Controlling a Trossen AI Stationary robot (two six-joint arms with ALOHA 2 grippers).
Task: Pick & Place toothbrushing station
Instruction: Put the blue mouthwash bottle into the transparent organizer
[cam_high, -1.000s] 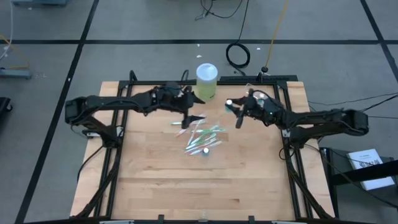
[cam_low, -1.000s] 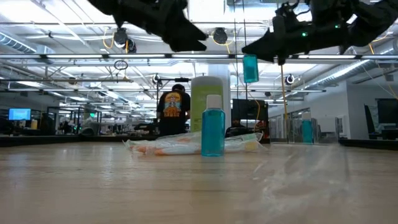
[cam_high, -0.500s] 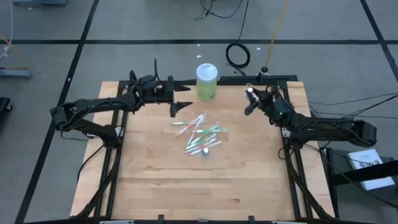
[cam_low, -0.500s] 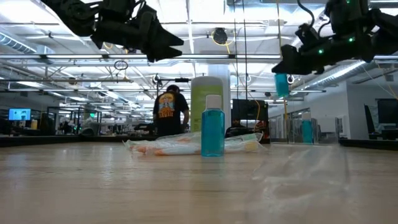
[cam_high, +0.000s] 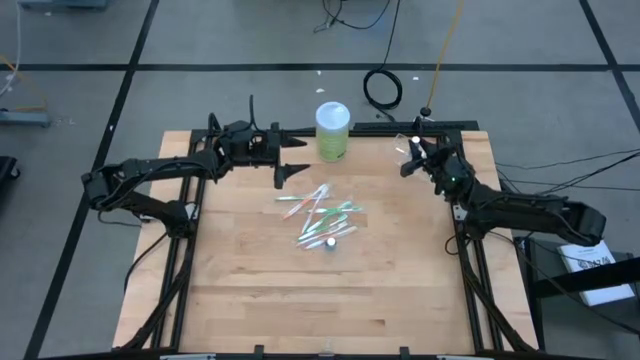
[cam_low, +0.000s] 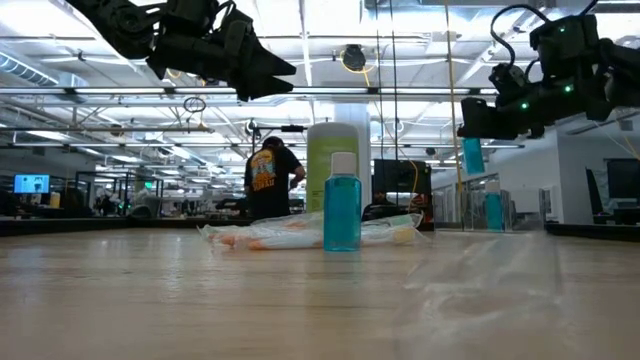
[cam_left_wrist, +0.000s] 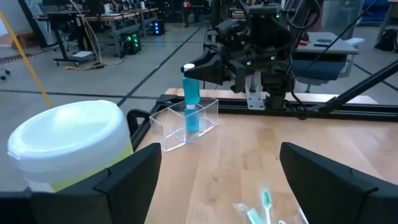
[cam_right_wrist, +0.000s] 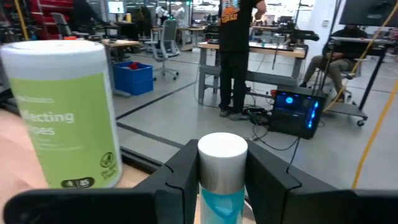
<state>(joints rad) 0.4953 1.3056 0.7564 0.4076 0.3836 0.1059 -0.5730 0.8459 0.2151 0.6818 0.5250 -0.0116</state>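
Now, tubes: three teal white-capped tubes in sight. One is pinched between the fingers of the right gripper (cam_high: 408, 160), hanging cap-up (cam_low: 472, 155); one stands inside the clear plastic cup (cam_left_wrist: 188, 120), directly under the held one; one stands upright (cam_low: 342, 208) on the table, well off to the gripper's side, against the brush pile.
Cup: a single small clear box-shaped cup, sitting just below the right gripper near the table's far right corner.
Toothbrushes: a loose fan of thin green-white and pink-white toothbrushes (cam_high: 322, 214) at mid-table; too tangled to count exactly, several at least.
Left gripper: left gripper (cam_high: 296, 158) hovers above the table with its fingers spread wide and nothing between them, the brush pile just ahead and below it.
Cylinder: one lime-green wipes cylinder (cam_high: 332, 130) with a white lid, standing between the two grippers at the far edge.
Edges: the right gripper and the cup sit close to the black frame rail (cam_left_wrist: 311, 112) at the table's far edge. The near half of the wooden table (cam_high: 320, 300) is bare wood.
Change: the right gripper has carried its tube away from the pile and out over the cup. The left arm pulled back half a second ago and holds there.
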